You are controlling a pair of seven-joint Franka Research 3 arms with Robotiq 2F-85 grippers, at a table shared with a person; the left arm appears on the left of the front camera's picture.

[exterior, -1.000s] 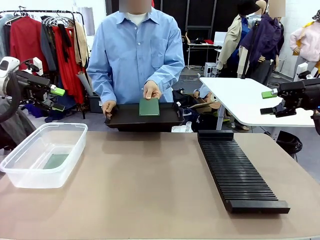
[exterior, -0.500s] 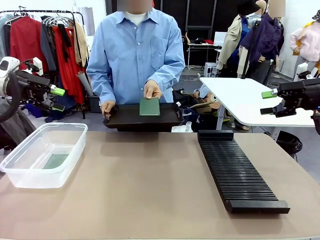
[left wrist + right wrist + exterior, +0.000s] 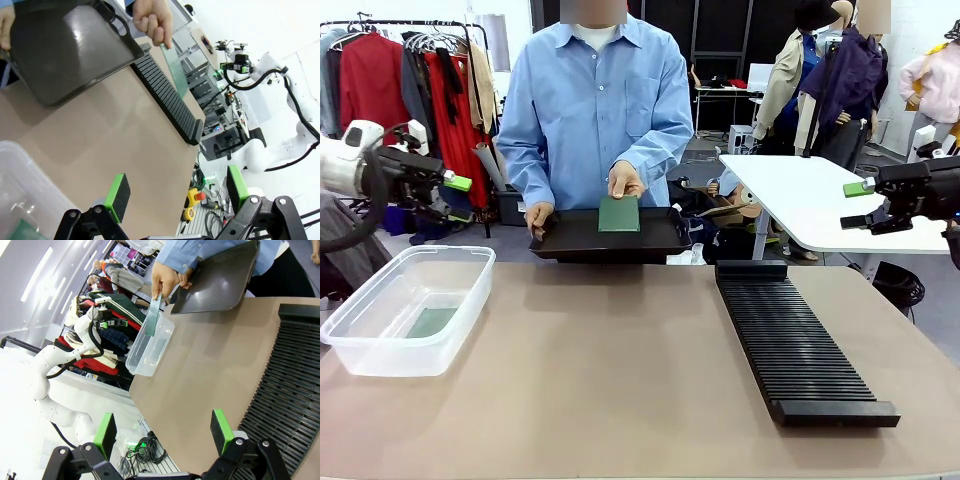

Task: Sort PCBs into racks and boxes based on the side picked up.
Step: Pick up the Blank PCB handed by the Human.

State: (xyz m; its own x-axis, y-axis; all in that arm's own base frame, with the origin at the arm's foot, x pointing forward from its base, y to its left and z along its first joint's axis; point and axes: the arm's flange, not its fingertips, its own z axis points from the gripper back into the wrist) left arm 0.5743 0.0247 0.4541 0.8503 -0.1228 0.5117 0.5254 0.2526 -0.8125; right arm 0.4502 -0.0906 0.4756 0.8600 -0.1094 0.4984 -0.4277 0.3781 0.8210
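Across the table a person's hand [image 3: 625, 180] holds a dark green PCB [image 3: 619, 213] upright over a flat black tray [image 3: 570, 238]. The same PCB [image 3: 175, 67] [image 3: 155, 315] appears edge-on in both wrist views. Another PCB [image 3: 430, 322] lies in the clear box [image 3: 360, 345] at the table's left. On the right lies the long black rack [image 3: 795, 340], its slots bare. My left gripper [image 3: 455, 197] [image 3: 177, 192] hangs open above the box's far end. Off the table's right edge, my right gripper [image 3: 857, 205] [image 3: 163, 432] is open too, with nothing between its fingers.
The person's other hand [image 3: 538, 215] grips the tray's left side at the far table edge. A white side table [image 3: 810, 200] stands behind the rack, and a clothes rail [image 3: 410, 80] stands behind my left arm. Bare tabletop [image 3: 610, 370] lies between box and rack.
My left gripper has moved to the right, toward the person, staying open. The person still holds the PCB over the tray. The right arm has not moved.
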